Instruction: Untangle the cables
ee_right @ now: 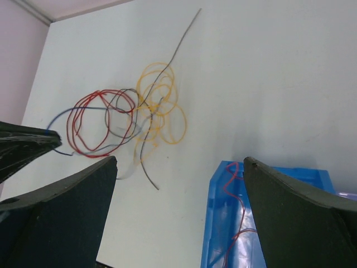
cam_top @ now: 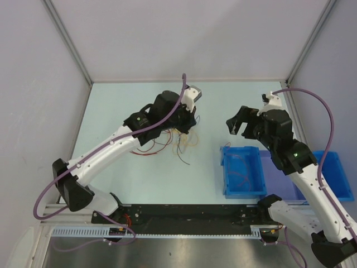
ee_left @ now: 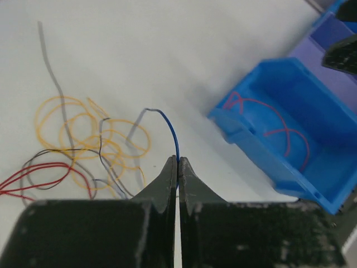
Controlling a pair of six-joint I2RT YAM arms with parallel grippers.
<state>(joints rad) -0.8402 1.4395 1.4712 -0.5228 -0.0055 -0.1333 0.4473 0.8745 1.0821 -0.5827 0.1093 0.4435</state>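
I've got the left gripper point(ee_left: 178, 162) pinched shut on one blue wire point(ee_left: 173, 128) to draw it clear of the cables point(ee_left: 83, 145) heaped on the table point(ee_left: 167, 44) beside the bin point(ee_left: 240, 131); the right gripper point(ee_right: 179, 161) hangs wide open and empty, free to help

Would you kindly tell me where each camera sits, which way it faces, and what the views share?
Top external: above and behind the robot, looking down on the table, cables and blue bin; left arm and right arm show.
Left wrist: on the left arm, looking along the left gripper, shut on a blue cable.
Right wrist: on the right arm, looking down through the open right gripper.
Shared: all three show the cables and the blue bin.
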